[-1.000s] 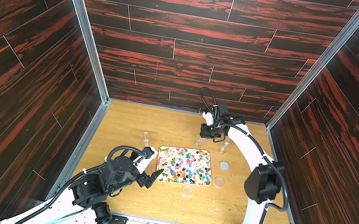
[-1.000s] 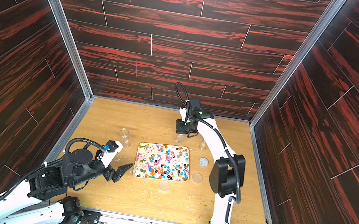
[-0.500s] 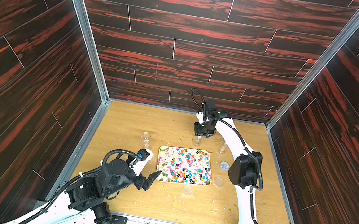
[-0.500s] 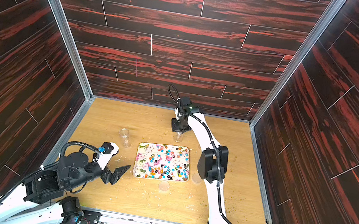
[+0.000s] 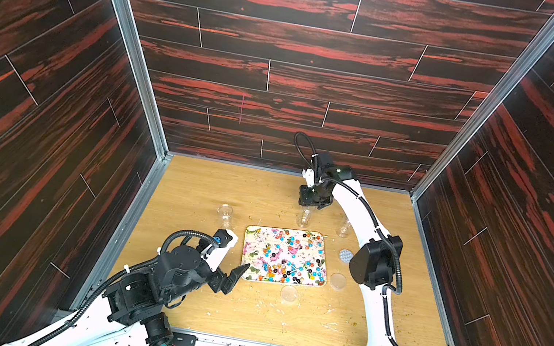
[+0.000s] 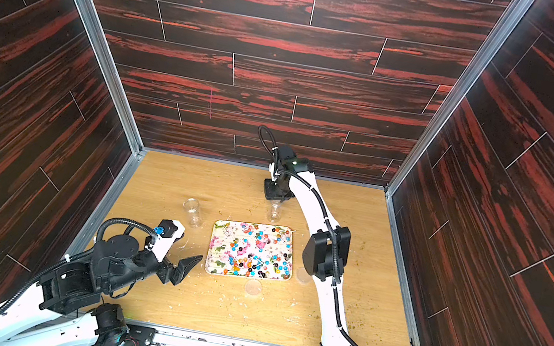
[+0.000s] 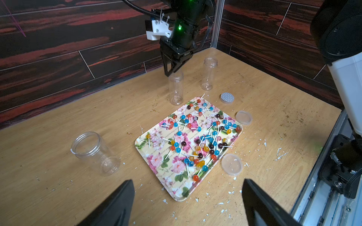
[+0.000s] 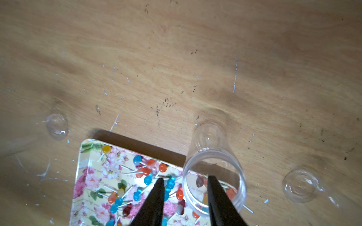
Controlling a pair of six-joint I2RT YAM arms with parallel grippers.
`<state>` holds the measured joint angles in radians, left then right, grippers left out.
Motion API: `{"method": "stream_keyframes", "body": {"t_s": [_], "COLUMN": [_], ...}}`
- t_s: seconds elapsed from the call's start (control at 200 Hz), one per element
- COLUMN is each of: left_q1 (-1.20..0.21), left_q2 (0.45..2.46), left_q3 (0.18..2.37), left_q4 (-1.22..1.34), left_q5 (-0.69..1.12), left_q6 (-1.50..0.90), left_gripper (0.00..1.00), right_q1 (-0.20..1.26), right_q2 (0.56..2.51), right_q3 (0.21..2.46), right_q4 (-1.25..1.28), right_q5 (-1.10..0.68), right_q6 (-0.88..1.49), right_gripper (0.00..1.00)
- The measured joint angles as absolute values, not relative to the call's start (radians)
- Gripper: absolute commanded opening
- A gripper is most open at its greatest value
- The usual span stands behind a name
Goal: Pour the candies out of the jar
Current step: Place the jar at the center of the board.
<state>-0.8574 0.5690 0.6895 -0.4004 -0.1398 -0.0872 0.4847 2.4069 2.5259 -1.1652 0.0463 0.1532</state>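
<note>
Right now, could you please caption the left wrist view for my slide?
Right gripper over an empty upright jar; candies strewn across the floral tray.

Wooden table (image 5: 204, 180), floral tray (image 7: 154, 166), three upright clear jars (image 7: 176, 88), three loose lids (image 7: 232, 164), scattered crumbs (image 7: 280, 154)

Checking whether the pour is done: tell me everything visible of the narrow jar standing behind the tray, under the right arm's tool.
The narrow jar is clear, plastic-looking and cylindrical, with a ridged neck and no lid. It stands upright and empty on the wooden table, close beside the floral tray's far edge. The right tool hangs over its mouth, jaws parted astride the rim; whether they touch it is unclear.
</note>
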Motion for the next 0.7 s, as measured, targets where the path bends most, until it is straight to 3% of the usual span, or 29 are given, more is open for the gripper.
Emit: {"method": "stream_keyframes", "body": {"t_s": [0.185,0.326,0.476,0.581,0.701], "left_q1": [-0.858,-0.857,-0.822,-0.754,-0.619], "left_q2": [0.574,0.531,0.429,0.389,0.395], "left_q3": [0.689,0.654,0.594,0.586,0.566], "left_q4": [-0.366,-0.289,-0.192,-0.150,-0.121], "left_q5": [-0.218,-0.446,-0.651,-0.725,-0.752], "left_q6": [-0.099,-0.093,-0.027,-0.001,0.003], "left_gripper": [0.90,1.00,1.00,1.00,1.00], "right_q1": [0.484,0.484,0.477,0.432,0.271], "right_q2": [2.405,2.329,1.986,1.609,1.195], "right_q3": [2.688,2.657,2.246,1.816,1.401], "right_q4": [-1.214,-1.210,-1.037,-0.796,-0.515], "right_q5": [0.081,0.155,0.255,0.278,0.317], "right_q6": [0.138,0.126,0.117,0.123,0.152], "right_gripper": [0.59,0.70,0.92,0.99,0.99]}}
